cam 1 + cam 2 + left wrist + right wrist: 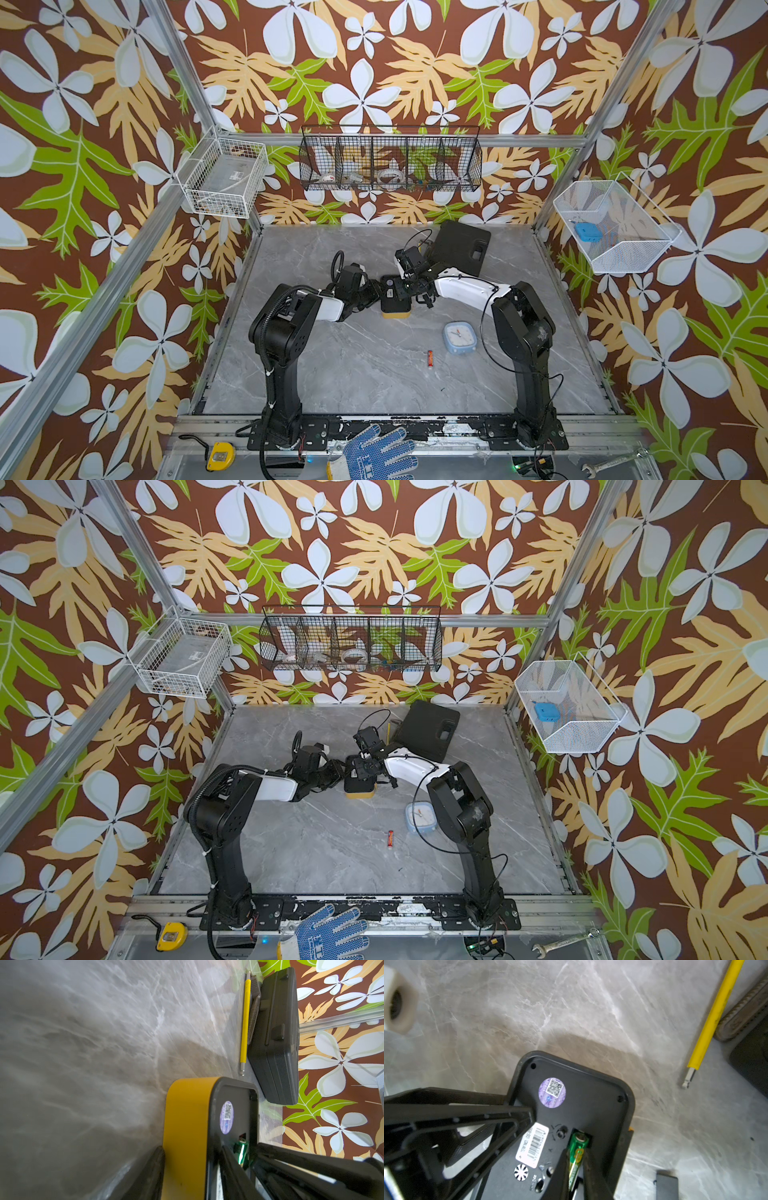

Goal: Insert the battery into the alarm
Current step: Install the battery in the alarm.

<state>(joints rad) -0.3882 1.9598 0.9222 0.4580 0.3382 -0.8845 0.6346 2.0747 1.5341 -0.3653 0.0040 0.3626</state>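
Observation:
The alarm point(396, 297) point(359, 781) is a yellow box with a black back, and the back faces up on the table. My left gripper point(191, 1159) is shut on it, with one finger across the black back point(571, 1105) and the other against the yellow body point(187, 1126). My right gripper point(576, 1155) point(409, 286) is shut on a green battery point(578, 1142) point(242, 1151). The battery's tip sits in the open compartment in the back, and the rest of it is in plain view between the fingers.
A red battery point(430, 358) point(390, 838) and a pale blue clock point(459, 337) point(420, 817) lie nearer the front. A black case point(459, 247) and a yellow-handled tool point(714, 1016) lie behind the alarm. A small dark cover piece point(667, 1186) lies beside it.

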